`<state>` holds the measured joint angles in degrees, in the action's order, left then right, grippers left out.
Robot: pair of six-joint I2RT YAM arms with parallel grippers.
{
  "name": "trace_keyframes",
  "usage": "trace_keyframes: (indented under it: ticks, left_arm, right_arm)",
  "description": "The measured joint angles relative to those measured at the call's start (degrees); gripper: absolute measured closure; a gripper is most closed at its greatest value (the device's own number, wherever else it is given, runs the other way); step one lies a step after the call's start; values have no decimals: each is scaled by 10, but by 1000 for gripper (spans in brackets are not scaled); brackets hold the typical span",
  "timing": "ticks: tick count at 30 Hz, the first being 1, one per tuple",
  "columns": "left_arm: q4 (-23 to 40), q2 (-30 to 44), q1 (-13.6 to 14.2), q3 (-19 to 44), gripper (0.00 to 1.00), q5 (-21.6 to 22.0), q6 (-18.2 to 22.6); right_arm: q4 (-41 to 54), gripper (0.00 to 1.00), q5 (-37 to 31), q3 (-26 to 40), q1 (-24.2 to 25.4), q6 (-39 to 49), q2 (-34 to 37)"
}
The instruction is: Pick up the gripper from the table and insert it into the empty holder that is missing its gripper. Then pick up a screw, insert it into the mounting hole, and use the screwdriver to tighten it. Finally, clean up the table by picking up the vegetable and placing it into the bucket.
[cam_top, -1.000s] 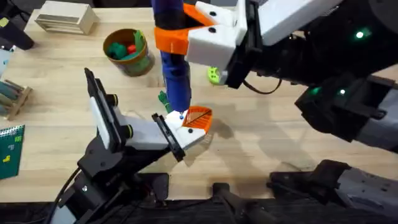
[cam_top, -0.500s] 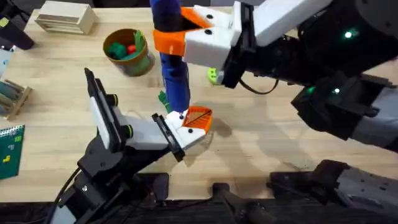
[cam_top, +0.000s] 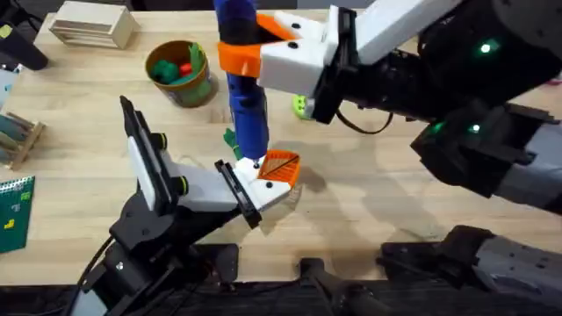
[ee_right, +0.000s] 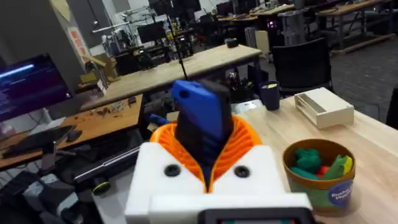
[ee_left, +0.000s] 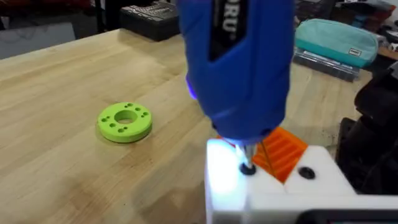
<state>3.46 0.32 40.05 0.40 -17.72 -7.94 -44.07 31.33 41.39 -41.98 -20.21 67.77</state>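
Vegetable (cam_top: 230, 140) mostly hidden behind screwdriver (cam_top: 247, 96)

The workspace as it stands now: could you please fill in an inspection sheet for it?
Surface: wooden table, bare wood in front.
Job's things: blue screwdriver upright, bit on the white holder carrying the orange gripper; vegetable on the table behind it; bucket holding toys.
Clutter: lime ring, pale box.
Tools: right tool shut on the screwdriver; the holder is part of the left tool.
Cables: black cable under right arm.
Surroundings: desks, monitors, chairs.
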Motion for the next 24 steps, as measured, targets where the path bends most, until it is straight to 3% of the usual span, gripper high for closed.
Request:
trace_keyframes:
  ticks: [24]
  left_arm:
    - [0, 0, 0, 0, 996, 0, 0]
  right_arm:
    - [-20, 969, 1, 0, 0, -4, 0]
